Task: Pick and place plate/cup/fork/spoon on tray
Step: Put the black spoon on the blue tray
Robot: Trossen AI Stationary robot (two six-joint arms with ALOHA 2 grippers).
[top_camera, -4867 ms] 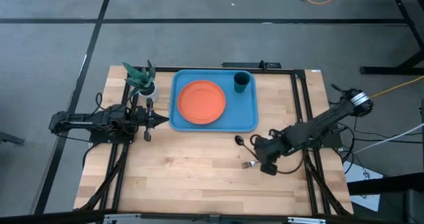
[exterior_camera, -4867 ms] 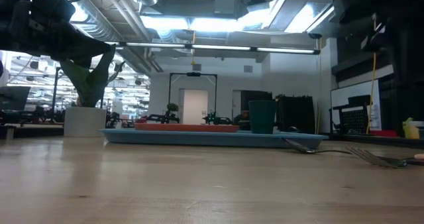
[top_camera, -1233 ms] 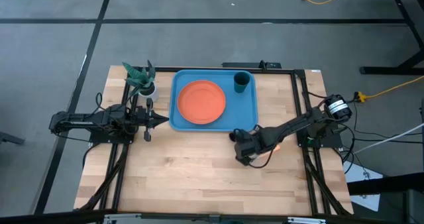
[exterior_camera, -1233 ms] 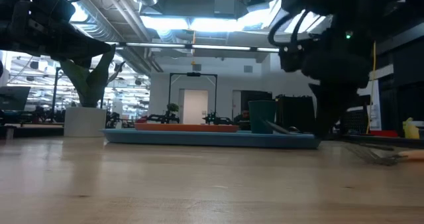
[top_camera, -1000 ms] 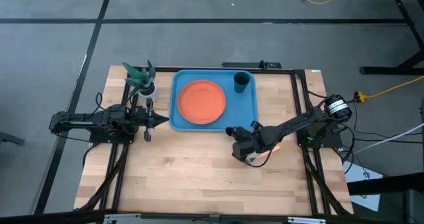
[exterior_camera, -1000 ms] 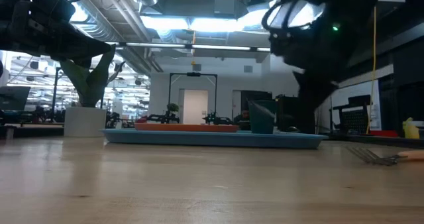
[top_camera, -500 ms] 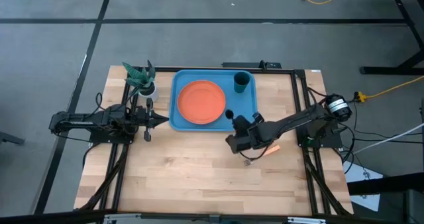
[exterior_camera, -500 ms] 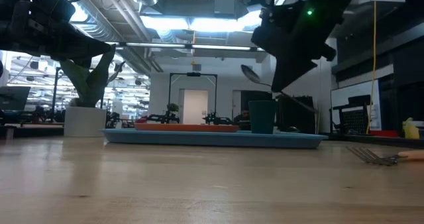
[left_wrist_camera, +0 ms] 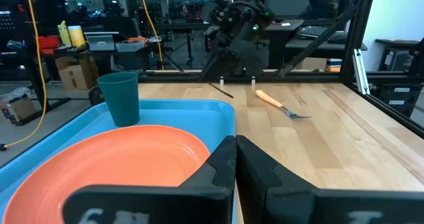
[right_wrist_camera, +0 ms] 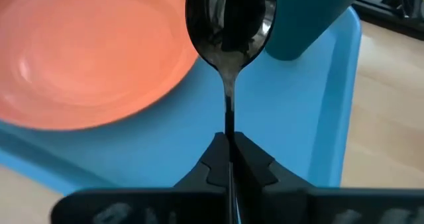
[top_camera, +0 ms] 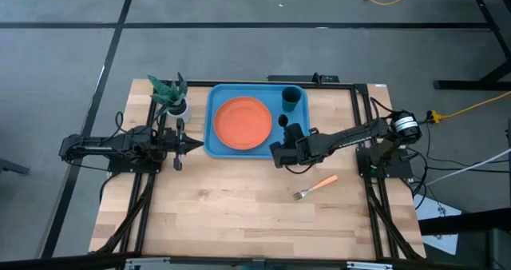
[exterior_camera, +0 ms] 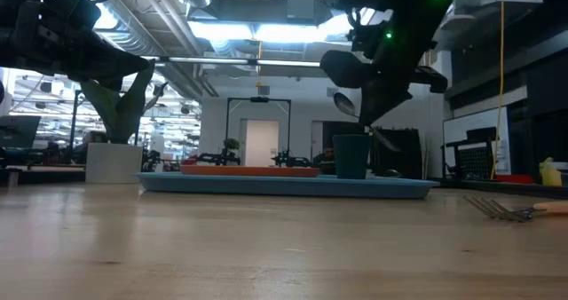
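The light-blue tray (top_camera: 300, 139) lies at the table's far middle. On it rest the orange plate (top_camera: 242, 123) and the teal cup (top_camera: 291, 99), which stands upright in the far right corner. My right gripper (top_camera: 287, 134) is shut on the dark spoon (right_wrist_camera: 228, 18) above the tray's right part, between the plate and the cup. The fork (top_camera: 314, 187) lies flat on the wood nearer than the tray. My left gripper (top_camera: 196, 144) is shut and empty at the tray's left edge. My right gripper pinches the spoon's thin handle (right_wrist_camera: 229, 132) between its two fingertips. The spoon sticks out ahead along the fingers, its bowl (top_camera: 282, 121) toward the far edge, near the cup. The fingers come from the right and near side. The spoon is lifted clear of the tray (exterior_camera: 344, 103).
A small white pot with a green plant (top_camera: 177, 102) stands at the far left, beside the tray. Black frame rails run along both sides of the table. Bare wood lies between the tray and the near edge, apart from the fork.
My right gripper has risen from the wood by the fork and gone toward the far edge and a little left, carrying the spoon from table height to above the tray's right part. The fork has stayed in place and shows now that the arm has left it.
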